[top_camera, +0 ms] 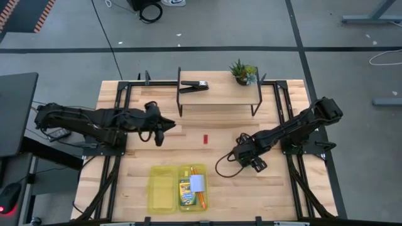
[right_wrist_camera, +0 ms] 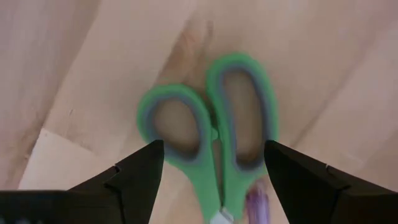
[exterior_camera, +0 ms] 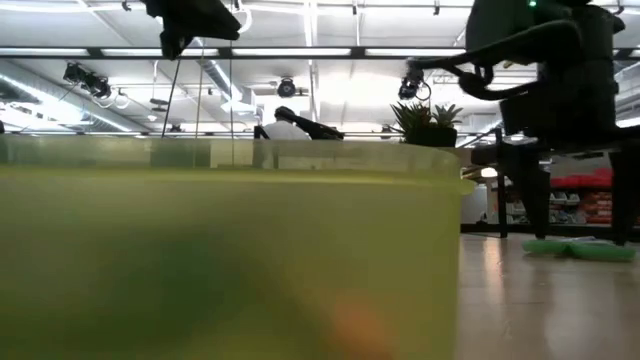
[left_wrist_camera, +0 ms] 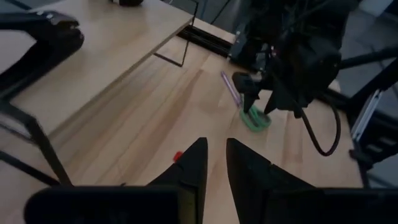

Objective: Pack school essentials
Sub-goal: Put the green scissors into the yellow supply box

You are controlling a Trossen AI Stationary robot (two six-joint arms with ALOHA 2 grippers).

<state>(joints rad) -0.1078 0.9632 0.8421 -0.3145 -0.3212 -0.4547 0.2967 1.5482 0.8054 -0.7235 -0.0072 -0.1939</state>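
Two arms reach over the wooden table (top_camera: 276, 188) in the high view: the left gripper (top_camera: 159, 139) hangs over the boards left of centre, and the right gripper (top_camera: 256, 164) sits low right of centre, hiding whatever lies under it. Between them lies the short red piece (top_camera: 205, 139), its long axis running toward and away from the front edge. Near that edge the yellow-green bin (top_camera: 161, 188) holds the crayon box (top_camera: 186, 191), the orange pencil (top_camera: 201, 194) and the pale block (top_camera: 198, 183), box and pencil lying lengthwise front to back. A potted plant (top_camera: 242, 71) and a black stapler (top_camera: 195, 86) stand on the raised shelf (top_camera: 220, 97). From table height the bin wall (exterior_camera: 230, 260) fills most of the picture, with the plant (exterior_camera: 428, 122) behind. The left wrist view shows its own fingers (left_wrist_camera: 196, 168) drawn nearly together around nothing, above the red piece (left_wrist_camera: 178, 156); farther off the green-handled scissors (left_wrist_camera: 256, 118) lie flat beneath the other gripper, touching the pink-purple pencil (left_wrist_camera: 230, 88). The right wrist view shows its fingers (right_wrist_camera: 146, 168) spread wide, straddling the scissor handles (right_wrist_camera: 208, 127), whose loops point away from the camera.
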